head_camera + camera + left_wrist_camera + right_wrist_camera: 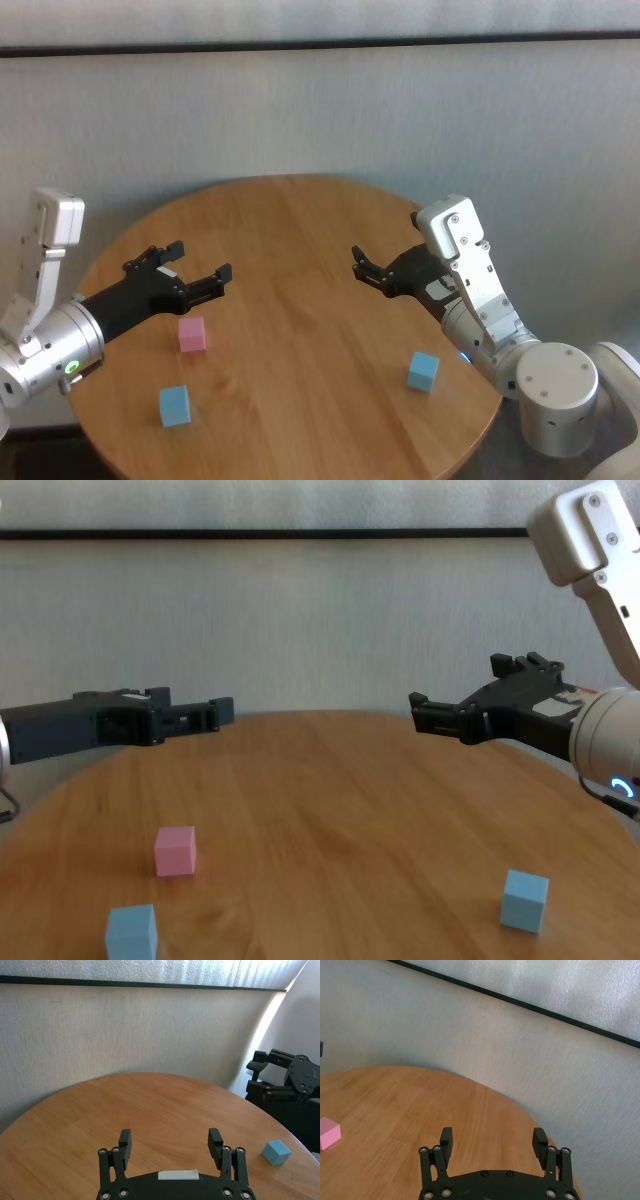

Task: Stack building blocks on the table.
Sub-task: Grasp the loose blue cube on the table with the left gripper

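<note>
Three building blocks lie apart on the round wooden table (300, 230). The pink block (192, 334) (175, 850) sits left of centre, and a light blue block (175, 405) (132, 932) lies nearer the front edge. The other light blue block (423, 371) (525, 900) (276, 1152) rests at the front right. My left gripper (200, 262) (170, 1140) hovers open just behind the pink block, holding nothing. Over the right half, behind the right blue block, my right gripper (360, 262) (492, 1137) is open and empty too. The pink block (327, 1132) also shows in the right wrist view.
A pale textured wall (320, 120) with a dark horizontal strip runs close behind the table. The table's round edge curves near both forearms.
</note>
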{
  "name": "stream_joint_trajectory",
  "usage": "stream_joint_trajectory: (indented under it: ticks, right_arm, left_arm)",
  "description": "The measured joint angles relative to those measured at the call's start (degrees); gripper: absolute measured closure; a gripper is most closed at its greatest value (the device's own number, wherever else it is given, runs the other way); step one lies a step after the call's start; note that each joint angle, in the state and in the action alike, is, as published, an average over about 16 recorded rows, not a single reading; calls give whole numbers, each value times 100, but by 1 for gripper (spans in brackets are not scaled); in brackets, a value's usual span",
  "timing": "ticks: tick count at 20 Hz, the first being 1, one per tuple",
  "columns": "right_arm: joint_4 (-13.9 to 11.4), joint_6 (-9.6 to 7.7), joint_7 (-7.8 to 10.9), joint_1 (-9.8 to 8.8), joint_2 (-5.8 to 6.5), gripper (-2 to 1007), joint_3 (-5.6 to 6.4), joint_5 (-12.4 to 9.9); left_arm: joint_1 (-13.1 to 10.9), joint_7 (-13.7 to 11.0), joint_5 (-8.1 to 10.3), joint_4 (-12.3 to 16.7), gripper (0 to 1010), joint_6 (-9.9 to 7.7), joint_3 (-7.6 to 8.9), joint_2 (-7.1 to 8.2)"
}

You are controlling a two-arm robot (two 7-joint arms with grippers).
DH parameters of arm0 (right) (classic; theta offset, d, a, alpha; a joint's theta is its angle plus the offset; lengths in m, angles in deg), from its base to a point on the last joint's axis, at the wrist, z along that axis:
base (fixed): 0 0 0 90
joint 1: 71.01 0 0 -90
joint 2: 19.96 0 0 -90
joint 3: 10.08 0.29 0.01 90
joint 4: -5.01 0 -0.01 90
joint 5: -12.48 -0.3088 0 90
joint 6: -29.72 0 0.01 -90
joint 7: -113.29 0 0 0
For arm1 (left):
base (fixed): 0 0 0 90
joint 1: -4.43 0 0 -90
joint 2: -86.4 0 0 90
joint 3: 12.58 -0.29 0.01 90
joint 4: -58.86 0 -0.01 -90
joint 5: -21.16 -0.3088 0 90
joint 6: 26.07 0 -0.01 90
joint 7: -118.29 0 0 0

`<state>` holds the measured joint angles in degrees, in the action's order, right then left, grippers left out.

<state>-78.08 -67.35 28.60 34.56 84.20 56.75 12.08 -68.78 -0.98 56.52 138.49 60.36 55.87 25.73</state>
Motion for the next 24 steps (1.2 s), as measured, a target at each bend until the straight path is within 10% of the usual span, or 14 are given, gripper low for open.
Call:
stream_joint_trajectory:
  ticks: [12, 24]
  right_arm:
    - [0, 0, 0, 0, 0, 4, 0, 0]
    - [0, 0, 0, 0, 0, 4, 0, 0]
  left_arm:
    - [-694, -20, 413, 1056, 10, -689, -11, 610]
    - [-1263, 1027, 189, 2030, 10, -1522, -102, 975]
